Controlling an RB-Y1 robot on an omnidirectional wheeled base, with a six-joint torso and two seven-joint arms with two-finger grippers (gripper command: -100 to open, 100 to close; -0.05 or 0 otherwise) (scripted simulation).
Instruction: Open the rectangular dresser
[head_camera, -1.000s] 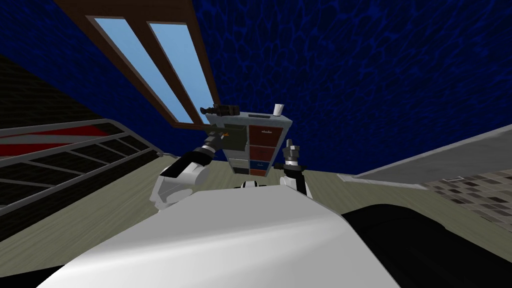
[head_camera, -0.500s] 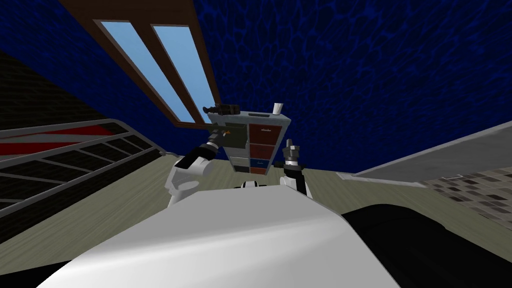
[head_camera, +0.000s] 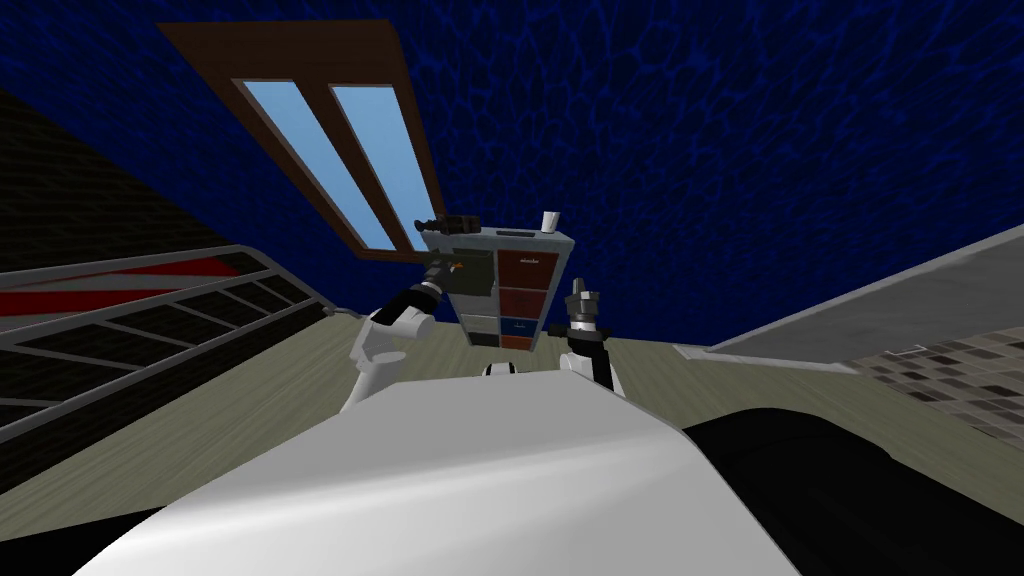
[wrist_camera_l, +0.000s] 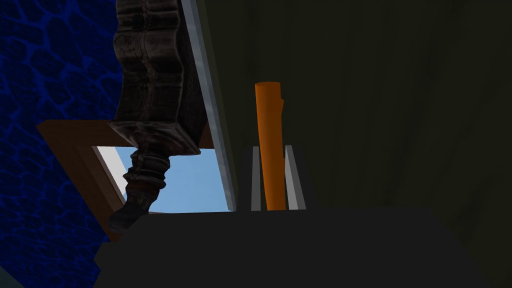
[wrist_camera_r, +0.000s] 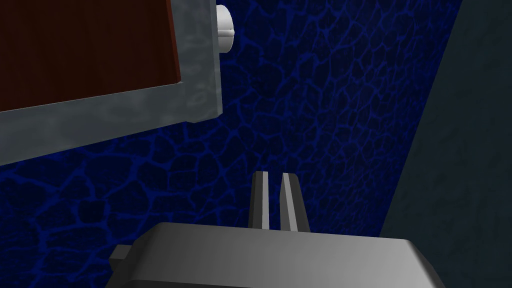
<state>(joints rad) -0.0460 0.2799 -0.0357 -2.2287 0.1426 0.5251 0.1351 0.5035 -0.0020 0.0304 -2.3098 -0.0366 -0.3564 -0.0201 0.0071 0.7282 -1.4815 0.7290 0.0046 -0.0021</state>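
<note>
Left gripper (wrist_camera_l: 272, 150): the two jaws are clenched on the one orange handle (wrist_camera_l: 269, 125), a blade pressed flat against each side. That handle sits on a dark olive drawer front (wrist_camera_l: 375, 100), which is the top left one of the dresser (head_camera: 505, 290).

Just past the drawer's edge, one dark knobbly thing (wrist_camera_l: 150, 75) lies on the dresser's top. Honestly can't tell what it is.

Right gripper (wrist_camera_r: 274, 173): two jaws squeezed nearly together, grasping nothing, only a sliver of gap between them. In the head view it's held up in front of the dresser's right side, not touching it.

The dresser has a grey frame and stands on the pale floor (head_camera: 250, 400) against the blue wall (head_camera: 750, 150), just right of a brown-framed window (head_camera: 330, 150) with two panes. In its right column I count three red-brown fronts, with one blue front between the lower two. One white cup (head_camera: 549, 221) stands at the right end of the top.
</note>
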